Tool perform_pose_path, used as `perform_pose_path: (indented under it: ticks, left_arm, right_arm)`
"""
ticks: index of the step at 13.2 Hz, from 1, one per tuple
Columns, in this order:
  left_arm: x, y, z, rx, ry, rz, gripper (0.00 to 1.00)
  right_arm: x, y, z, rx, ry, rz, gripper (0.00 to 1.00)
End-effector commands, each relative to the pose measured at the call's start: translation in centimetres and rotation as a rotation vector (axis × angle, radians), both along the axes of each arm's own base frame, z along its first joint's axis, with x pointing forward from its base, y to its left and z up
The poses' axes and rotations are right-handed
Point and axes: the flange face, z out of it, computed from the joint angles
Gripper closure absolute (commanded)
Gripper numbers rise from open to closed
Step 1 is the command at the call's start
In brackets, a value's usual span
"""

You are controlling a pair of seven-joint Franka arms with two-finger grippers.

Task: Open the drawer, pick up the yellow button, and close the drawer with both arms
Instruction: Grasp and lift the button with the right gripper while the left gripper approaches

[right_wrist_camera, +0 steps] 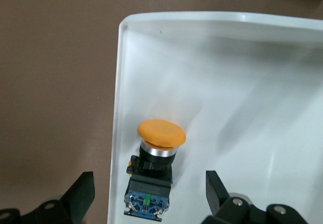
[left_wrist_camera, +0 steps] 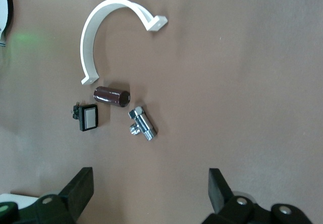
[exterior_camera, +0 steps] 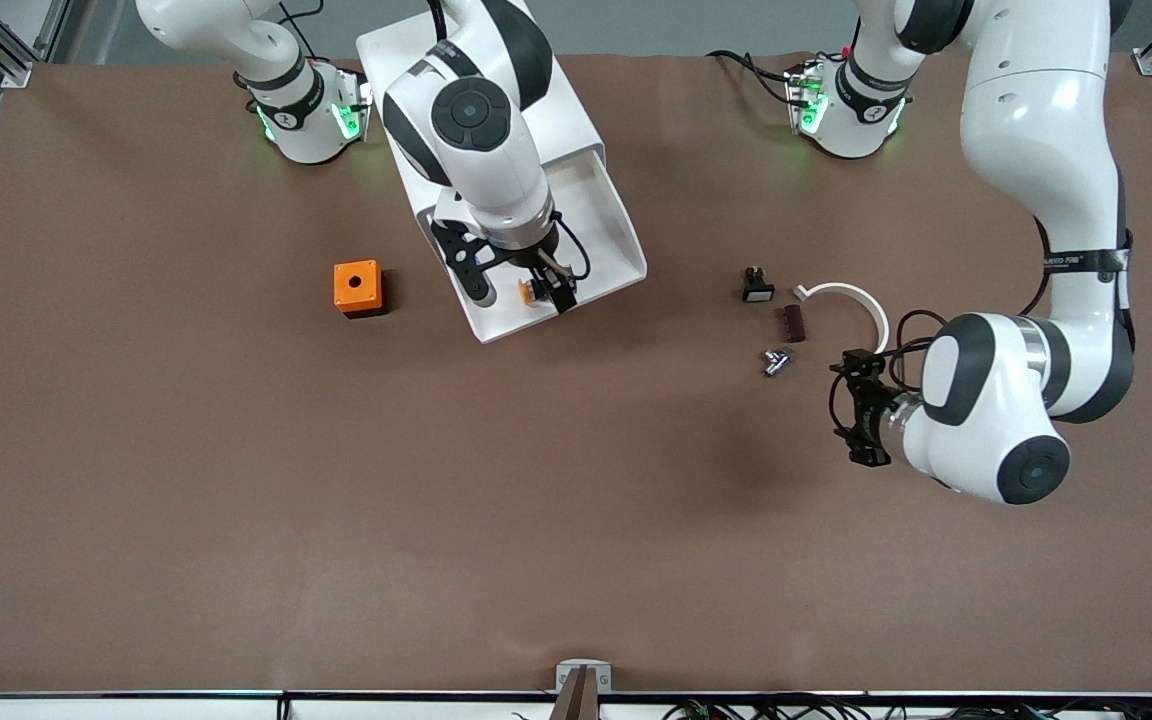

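Upper centre, front view: my right gripper (exterior_camera: 521, 290) spread wide over pulled-out white plastic drawer (exterior_camera: 596, 215) | orange-capped black-bodied button (right_wrist_camera: 154, 171) lying inside | left gripper (exterior_camera: 861, 410) open, waiting mid-right.

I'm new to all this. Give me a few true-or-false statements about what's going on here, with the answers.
1. The drawer is pulled open. True.
2. The button lies on the brown table. False: it lies in the drawer, near a corner.
3. The right gripper is over the drawer with fingers open. True.
4. The left gripper holds the white curved clip. False: it is open and holds nothing; the clip lies on the table.
5. The orange cube sits in the drawer. False: it is on the table beside the drawer.
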Motion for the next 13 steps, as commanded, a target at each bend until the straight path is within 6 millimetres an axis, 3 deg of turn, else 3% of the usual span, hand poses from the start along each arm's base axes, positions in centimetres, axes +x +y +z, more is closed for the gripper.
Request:
perform_pose_path:
  ticks: [1, 2, 6, 8, 10, 13]
  left_arm:
    - [-0.4, -0.9, 0.5, 0.011, -0.02, -0.039, 0.0]
    - [-0.5, -1.3, 0.5, 0.013, -0.023, -0.066, 0.0]
    - [-0.9, -3.0, 1.2, 0.002, -0.033, -0.116, 0.0]
    - [-1.3, -4.3, 4.2, -0.027, -0.083, -0.18, 0.0]
    - [-1.6, -5.0, 5.8, -0.102, -0.117, -0.316, 0.0]
    - [-1.4, -6.0, 9.0, -0.207, -0.229, -0.532, 0.0]
  right_arm:
    - [0.1, 0.4, -0.5, 0.002, 0.004, -0.019, 0.11]
    - [0.0, 0.5, -0.4, 0.005, 0.001, -0.018, 0.15]
    - [-0.6, 1.4, -1.2, 0.004, -0.002, -0.003, 0.54]
    - [-0.5, 1.3, -1.2, 0.003, -0.004, 0.006, 0.76]
    - [0.0, 0.9, -0.9, 0.004, -0.006, 0.008, 0.94]
    - [1.4, -0.5, 0.4, 0.014, -0.03, 0.071, 1.0]
